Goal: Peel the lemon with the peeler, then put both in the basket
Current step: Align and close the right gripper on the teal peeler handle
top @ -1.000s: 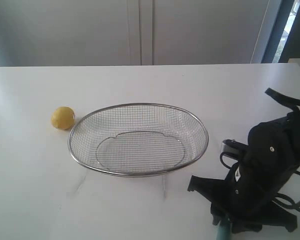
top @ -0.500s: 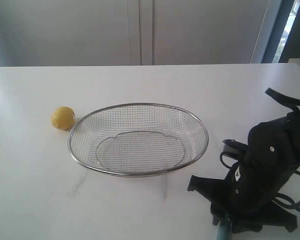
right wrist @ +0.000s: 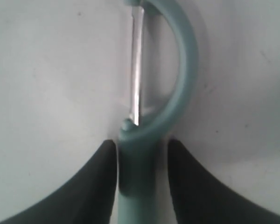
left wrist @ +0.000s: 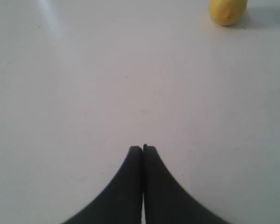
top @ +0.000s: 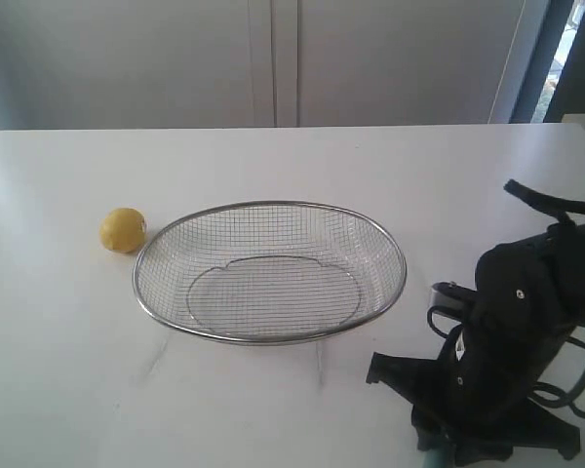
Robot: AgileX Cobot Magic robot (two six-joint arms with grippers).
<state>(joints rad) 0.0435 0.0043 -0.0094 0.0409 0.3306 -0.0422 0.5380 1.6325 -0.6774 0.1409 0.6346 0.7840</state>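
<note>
The yellow lemon [top: 123, 230] lies on the white table just left of the silver wire basket [top: 273, 205], which holds nothing. It also shows in the left wrist view as the lemon [left wrist: 227, 10], far ahead of my left gripper [left wrist: 143, 148], which is shut on nothing above bare table. The teal-handled peeler [right wrist: 184, 70] lies flat on the table. My right gripper [right wrist: 142, 142] is open and straddles its handle, one finger close against it and a gap at the other. In the exterior view only a teal tip of the peeler [top: 431, 456] peeks out under my right arm [top: 512, 351].
The white table [top: 68, 390] runs back to a grey cabinet wall [top: 273, 58]. My right arm's black bulk and cables fill the front right corner, right of the basket.
My right arm has sunk a little lower over the peeler near the front edge. Lemon and basket have not moved.
</note>
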